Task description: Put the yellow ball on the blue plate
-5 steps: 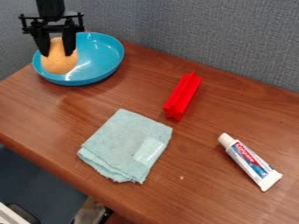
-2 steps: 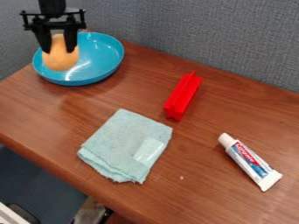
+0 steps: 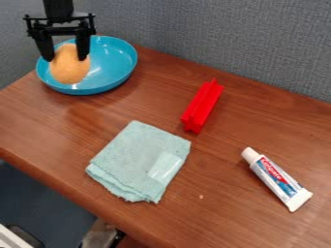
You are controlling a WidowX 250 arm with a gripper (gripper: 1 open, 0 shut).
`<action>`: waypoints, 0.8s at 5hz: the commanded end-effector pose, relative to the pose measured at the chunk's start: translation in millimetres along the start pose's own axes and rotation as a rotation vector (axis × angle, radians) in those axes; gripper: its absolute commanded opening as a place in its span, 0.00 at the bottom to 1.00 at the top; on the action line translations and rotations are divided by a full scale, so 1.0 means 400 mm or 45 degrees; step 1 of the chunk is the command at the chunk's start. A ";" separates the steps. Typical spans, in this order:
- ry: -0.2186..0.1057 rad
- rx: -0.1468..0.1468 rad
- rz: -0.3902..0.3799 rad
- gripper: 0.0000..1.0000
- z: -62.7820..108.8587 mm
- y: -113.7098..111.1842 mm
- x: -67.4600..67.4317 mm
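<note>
From where I stand, the yellow ball (image 3: pixel 70 68) sits in the blue plate (image 3: pixel 119 74), up at ten to eleven o'clock on the wooden table (image 3: pixel 142 95). It lies toward the plate's nine o'clock side, inside the raised rim. It looks light to me, matte enough not to slip much, perhaps with a bit of give, and nothing about it seems fragile. Being rounded, it could roll if nudged. I'd take hold of it across its widest part, one finger on either side, with a gentle squeeze.

The robot's hand (image 3: pixel 62 55) comes down from twelve o'clock over the ball, its fingers spread apart, one toward nine o'clock and one toward three. It doesn't look clamped on anything; whether a fingertip still brushes the ball is hard to make out at this size. The job looks as good as done, and I'd say the next move is to lift straight up, without catching the ball and setting it rolling.
</note>
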State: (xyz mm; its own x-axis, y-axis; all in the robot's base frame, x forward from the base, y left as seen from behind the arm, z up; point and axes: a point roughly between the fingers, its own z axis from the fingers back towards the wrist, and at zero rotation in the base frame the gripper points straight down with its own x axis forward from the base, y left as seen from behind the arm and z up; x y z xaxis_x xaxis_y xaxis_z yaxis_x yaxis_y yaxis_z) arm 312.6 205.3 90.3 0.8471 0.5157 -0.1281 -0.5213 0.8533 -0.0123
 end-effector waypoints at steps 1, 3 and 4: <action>-0.078 -0.008 -0.032 1.00 0.070 -0.012 0.000; -0.054 -0.002 -0.009 1.00 0.041 -0.009 0.028; -0.038 -0.002 -0.004 1.00 0.025 -0.009 0.039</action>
State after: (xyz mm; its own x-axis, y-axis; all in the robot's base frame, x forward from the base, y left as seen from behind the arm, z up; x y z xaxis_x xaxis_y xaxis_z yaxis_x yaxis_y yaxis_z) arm 322.6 208.4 78.3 0.8405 0.5177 -0.1599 -0.5270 0.8496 -0.0194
